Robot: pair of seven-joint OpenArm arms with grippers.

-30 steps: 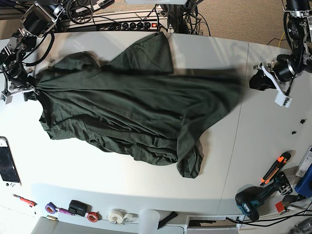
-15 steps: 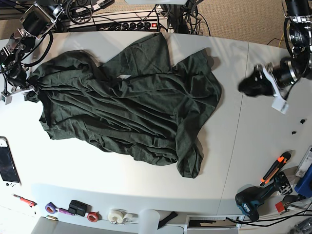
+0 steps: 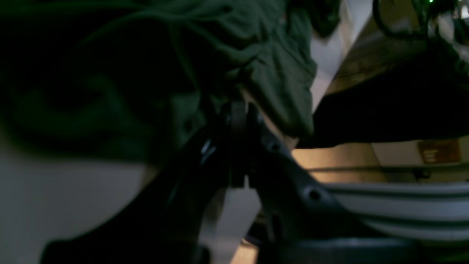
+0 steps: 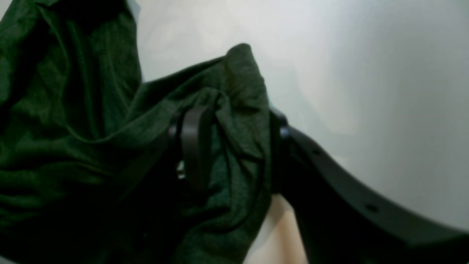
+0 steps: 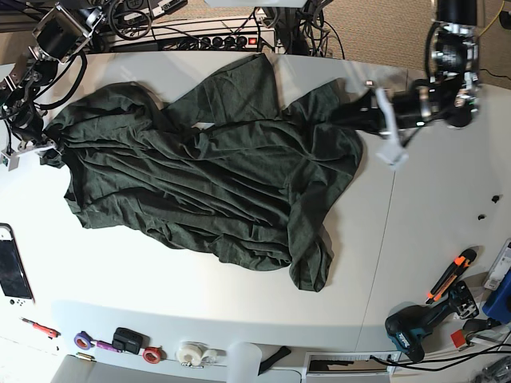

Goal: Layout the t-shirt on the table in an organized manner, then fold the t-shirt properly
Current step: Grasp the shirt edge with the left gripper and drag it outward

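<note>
Dark olive-green, wrinkled cotton: the t-shirt (image 5: 207,175) lies crumpled and spread over the left and middle of the table (image 5: 431,239), all of it left of the table's thin dark seam (image 5: 391,215).

Places below are relative to the t-shirt, base view, left to right.

- Far left edge: right gripper (image 5: 41,148) sits at the shirt's left corner. In the right wrist view a bunch of fabric (image 4: 234,121) fills the gap between the two fingers (image 4: 194,143); the jaws stand partly apart with cloth between them. Whether they press on it, I cannot tell.
- Left of the shirt, near the table's edge: a black handheld device (image 5: 14,267).
- Below the shirt, along the front edge: tape rolls (image 5: 192,353) and small tools.
- Top middle: one sleeve or flap (image 5: 239,84) points toward the power strip (image 5: 211,40).
- Bottom middle: a narrow tail of fabric (image 5: 311,267) hangs down toward the front edge.
- Upper right corner: left gripper (image 5: 351,116) reaches the shirt's right edge. Left wrist view shows its jaws together, at a fold of the t-shirt (image 3: 271,73).
- Far right, well apart: cordless drill (image 5: 419,327) and orange-handled tool (image 5: 451,273).
</note>
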